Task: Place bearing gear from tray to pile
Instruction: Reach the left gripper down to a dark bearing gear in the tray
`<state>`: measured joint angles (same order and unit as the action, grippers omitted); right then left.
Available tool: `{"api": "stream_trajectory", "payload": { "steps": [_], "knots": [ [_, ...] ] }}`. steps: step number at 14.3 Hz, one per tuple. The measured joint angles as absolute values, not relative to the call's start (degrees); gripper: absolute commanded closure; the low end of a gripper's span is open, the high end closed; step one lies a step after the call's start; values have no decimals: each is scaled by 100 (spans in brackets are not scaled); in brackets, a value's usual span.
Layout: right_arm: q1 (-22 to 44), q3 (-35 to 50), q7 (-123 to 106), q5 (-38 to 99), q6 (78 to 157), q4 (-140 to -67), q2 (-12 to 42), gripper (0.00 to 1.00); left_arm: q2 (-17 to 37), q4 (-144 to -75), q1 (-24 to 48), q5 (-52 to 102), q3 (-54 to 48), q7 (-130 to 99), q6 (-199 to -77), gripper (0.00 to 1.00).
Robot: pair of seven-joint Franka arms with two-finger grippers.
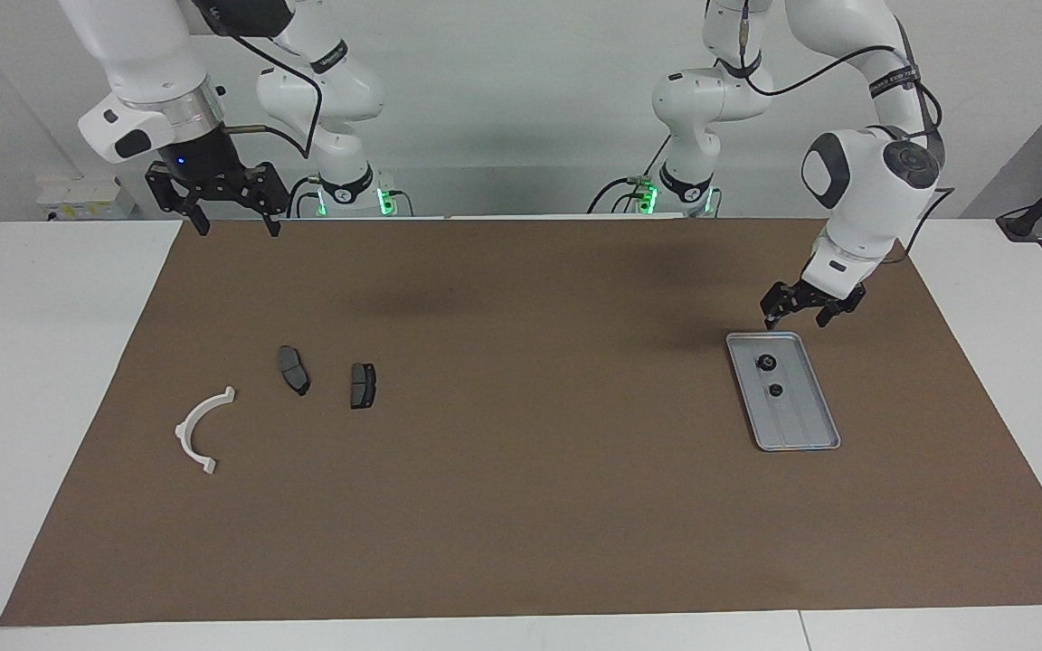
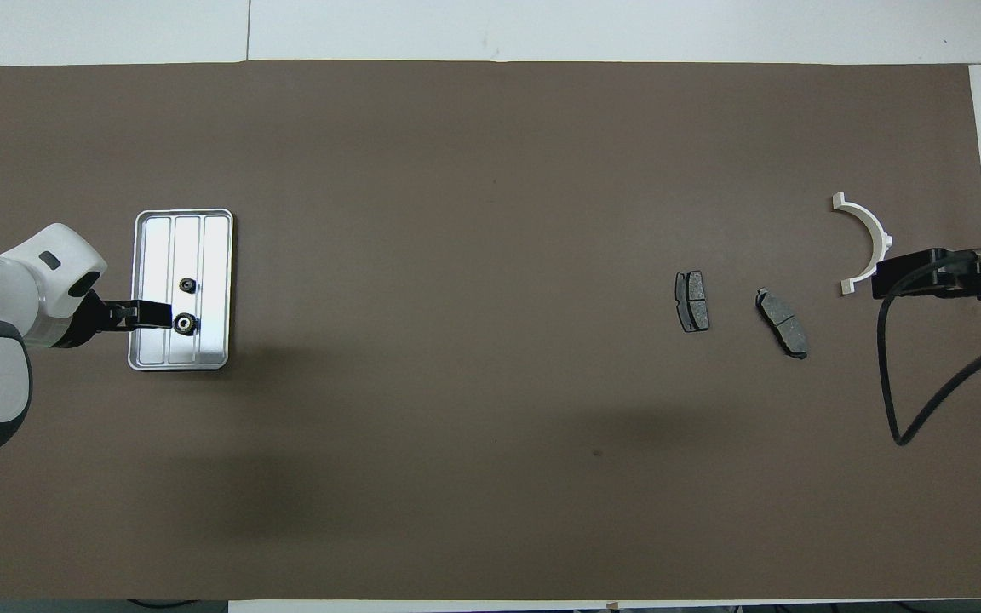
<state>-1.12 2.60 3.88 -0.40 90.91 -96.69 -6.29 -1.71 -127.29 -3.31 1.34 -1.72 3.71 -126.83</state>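
At the left arm's end of the brown mat [image 1: 521, 506], the tray [image 1: 801, 425] [image 2: 150, 255] lies flat with two small dark bearing gears in it: one gear [image 1: 766, 363] [image 2: 185, 322] nearer the robots, the other gear [image 1: 775, 390] [image 2: 188, 284] just beside it, farther out. Left gripper [image 1: 812, 312] [image 2: 146, 313] hangs over the tray's robot-side end, fingers apart, holding nothing. Pile sits well apart toward the right arm's end: white half-ring bracket [image 1: 202, 430] [image 2: 863, 243] and two brake pads [image 1: 294, 370] [image 2: 782, 322], [image 1: 363, 386] [image 2: 692, 301]. Right gripper [image 1: 233, 213] waits raised over the right arm's end of the mat, fingers spread.
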Motion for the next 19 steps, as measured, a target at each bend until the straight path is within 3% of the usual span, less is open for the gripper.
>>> {"api": "stream_trajectory", "payload": {
  "steps": [9, 19],
  "knots": [
    [-112, 260, 388, -39, 9160, -9647, -628, 0, 487, -12783, -243, 134, -273, 442, -13220, 1],
    [-110, 274, 388, -37, 9270, -9574, -653, 0, 672, -12789, -208, 134, -268, 509, -13300, 1]
  ]
}}
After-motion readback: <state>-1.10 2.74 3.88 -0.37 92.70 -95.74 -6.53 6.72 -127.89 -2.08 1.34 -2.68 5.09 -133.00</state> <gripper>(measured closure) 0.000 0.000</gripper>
